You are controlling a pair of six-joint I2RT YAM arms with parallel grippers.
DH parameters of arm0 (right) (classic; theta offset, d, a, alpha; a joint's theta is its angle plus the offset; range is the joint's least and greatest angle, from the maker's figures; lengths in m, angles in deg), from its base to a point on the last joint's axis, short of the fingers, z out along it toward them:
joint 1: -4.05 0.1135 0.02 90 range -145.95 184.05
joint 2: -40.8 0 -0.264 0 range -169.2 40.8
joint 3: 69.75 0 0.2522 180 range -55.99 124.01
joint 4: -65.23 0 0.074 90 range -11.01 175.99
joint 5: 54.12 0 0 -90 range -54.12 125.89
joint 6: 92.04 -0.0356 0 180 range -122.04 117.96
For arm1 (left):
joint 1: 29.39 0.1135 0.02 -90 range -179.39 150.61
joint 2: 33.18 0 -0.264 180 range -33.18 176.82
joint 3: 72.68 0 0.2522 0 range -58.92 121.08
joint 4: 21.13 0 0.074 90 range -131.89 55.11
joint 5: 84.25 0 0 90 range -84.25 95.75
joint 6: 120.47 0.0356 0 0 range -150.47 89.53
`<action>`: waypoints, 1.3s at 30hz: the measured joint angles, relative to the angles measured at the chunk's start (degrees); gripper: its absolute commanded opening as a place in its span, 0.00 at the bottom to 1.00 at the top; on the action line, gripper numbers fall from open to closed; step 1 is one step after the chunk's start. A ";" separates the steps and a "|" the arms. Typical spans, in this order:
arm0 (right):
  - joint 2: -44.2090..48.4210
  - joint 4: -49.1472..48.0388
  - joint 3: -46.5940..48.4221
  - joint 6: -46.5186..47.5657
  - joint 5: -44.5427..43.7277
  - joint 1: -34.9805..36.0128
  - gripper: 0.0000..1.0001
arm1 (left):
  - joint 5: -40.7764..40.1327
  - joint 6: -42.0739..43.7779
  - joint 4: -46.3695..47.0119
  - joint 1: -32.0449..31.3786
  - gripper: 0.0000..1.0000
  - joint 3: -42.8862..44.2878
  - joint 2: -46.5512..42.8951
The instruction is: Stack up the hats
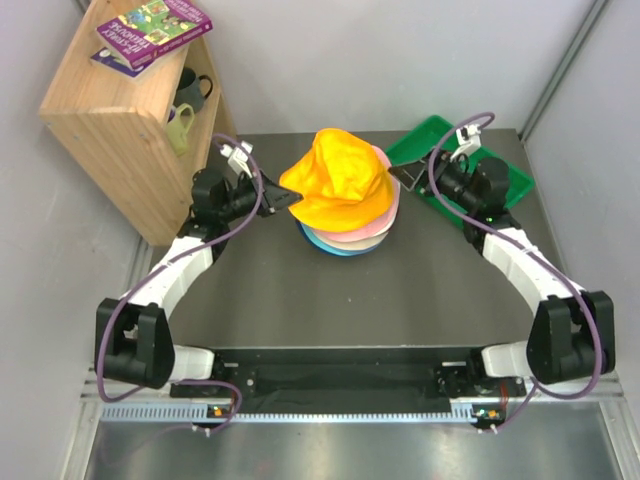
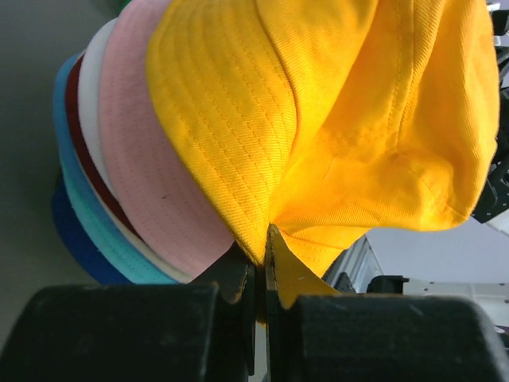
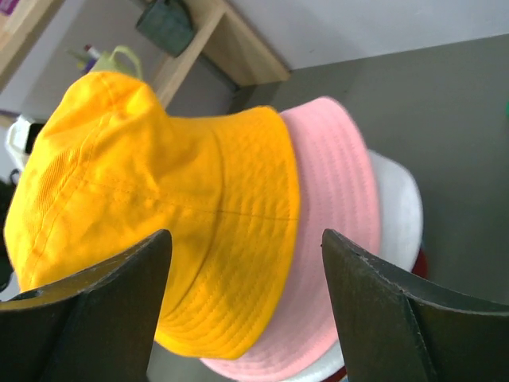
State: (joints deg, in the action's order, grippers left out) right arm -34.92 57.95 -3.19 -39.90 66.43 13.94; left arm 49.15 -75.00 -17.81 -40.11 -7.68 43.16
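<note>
From above, the stack of hats (image 1: 345, 242) sits mid-table (image 1: 300, 300), with the orange-yellow hat (image 1: 340, 180) slumped over it so the lower hats show only as thin rims. The left gripper (image 1: 275, 200) meets that hat's left edge. The right gripper (image 1: 405, 180) is just beside the stack, its jaws unreadable here. The left wrist view shows the jaws pinched shut on the orange-yellow brim, beside the pink hat (image 2: 151, 175). The right wrist view shows jaws wide apart and holding nothing, with most of the stack hidden.
</note>
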 measured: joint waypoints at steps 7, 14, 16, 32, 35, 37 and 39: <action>-4.50 -10.75 -2.71 -7.96 6.64 -0.28 0.73 | -1.57 3.65 -3.26 0.04 0.00 0.07 0.00; -7.04 -17.49 -5.33 -13.49 10.19 -0.28 0.73 | -2.21 4.22 -3.54 0.07 0.00 0.07 0.00; -8.02 -19.85 -5.64 -15.28 11.21 -0.28 0.73 | -2.27 4.22 -3.43 0.07 0.00 0.07 0.00; -9.90 -24.76 -7.50 -20.26 12.28 -0.33 0.00 | -2.78 2.97 0.46 0.28 0.43 0.07 0.00; -9.70 -24.76 -8.31 -20.26 11.58 -0.70 0.00 | -4.04 1.97 1.38 0.46 0.52 -0.15 -0.46; -9.31 -24.70 -8.87 -20.24 11.08 -0.94 0.00 | -5.22 0.98 2.43 0.92 0.52 -0.79 -1.53; -8.74 -23.91 -9.01 -20.00 10.80 -1.11 0.00 | -6.19 -0.02 3.98 1.57 0.50 -1.73 -2.86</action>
State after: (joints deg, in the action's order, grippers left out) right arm -43.67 34.04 -12.20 -59.90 77.23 12.83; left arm 42.96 -75.02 -13.83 -38.54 -9.40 40.29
